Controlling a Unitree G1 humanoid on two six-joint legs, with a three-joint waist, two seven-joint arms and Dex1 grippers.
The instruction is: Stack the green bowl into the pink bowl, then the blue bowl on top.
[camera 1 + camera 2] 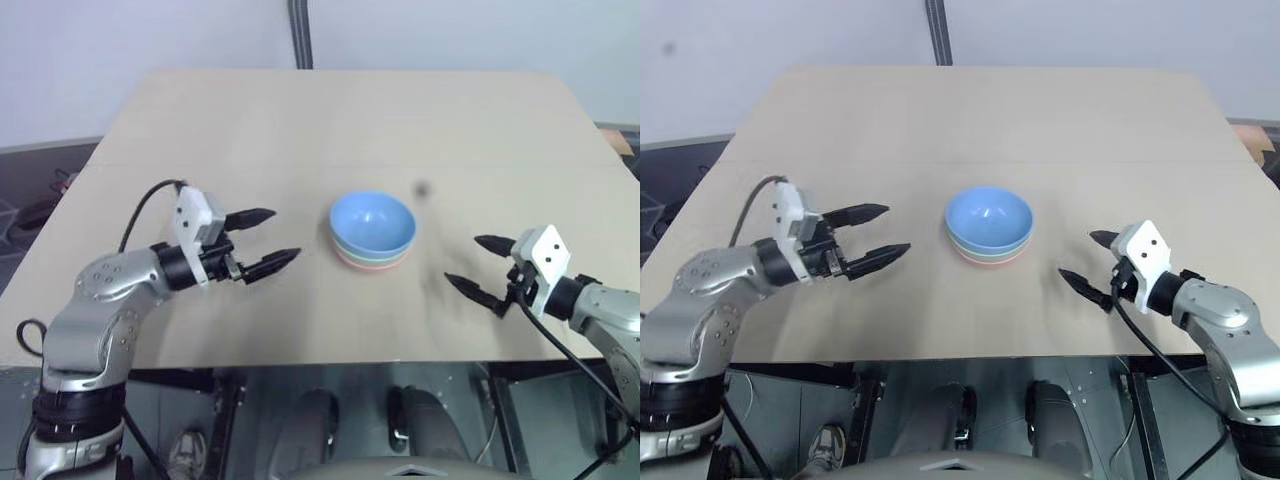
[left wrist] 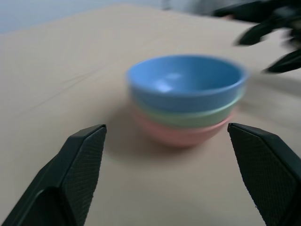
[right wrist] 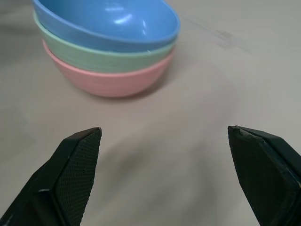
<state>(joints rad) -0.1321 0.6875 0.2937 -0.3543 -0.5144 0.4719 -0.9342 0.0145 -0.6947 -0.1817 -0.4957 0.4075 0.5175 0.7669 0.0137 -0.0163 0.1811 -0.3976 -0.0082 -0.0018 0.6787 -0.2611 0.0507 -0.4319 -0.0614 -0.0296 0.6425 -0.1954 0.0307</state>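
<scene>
- We see the blue bowl nested in the green bowl and the pink bowl, mid-table.
- Our left gripper and right gripper flank the stack, jaws apart, empty, about equally near.

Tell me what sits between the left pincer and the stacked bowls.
Nothing: only bare table separates the left pincer from the blue bowl, as the left eye view shows.

Only the stack of bowls stands on the table, near its middle. Bare tabletop lies between it and the left gripper, and likewise the right gripper; both sit spread wide, empty.
</scene>
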